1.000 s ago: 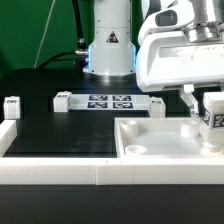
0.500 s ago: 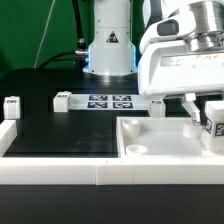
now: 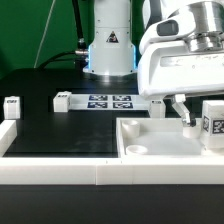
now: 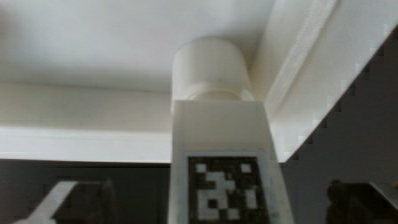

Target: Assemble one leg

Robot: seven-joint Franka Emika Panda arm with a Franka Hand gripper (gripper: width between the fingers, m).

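The leg (image 3: pixel 212 122) is a small white block with a black-and-white tag. It stands upright at the exterior view's right, in the near right corner of the large white rimmed tray piece (image 3: pixel 140 150). My gripper (image 3: pixel 200 118) straddles it. One finger (image 3: pixel 184 112) shows to the leg's left with a gap; the other is hidden. In the wrist view the leg (image 4: pixel 221 130) fills the middle, its round peg end toward the tray's corner. Both dark fingertips (image 4: pixel 64 202) stand well apart from its sides, so my gripper (image 4: pixel 210 206) is open.
The marker board (image 3: pixel 110 101) lies at the back of the black mat. Small white legs stand at the exterior view's left (image 3: pixel 12 104), beside the board (image 3: pixel 62 99) and right of it (image 3: pixel 158 103). The robot base (image 3: pixel 108 45) is behind. A white barrier (image 3: pixel 60 172) runs along the front.
The leg sits lower in the tray's corner than before. The visible finger has drawn away from it toward the exterior view's left, and the hand has shifted slightly.
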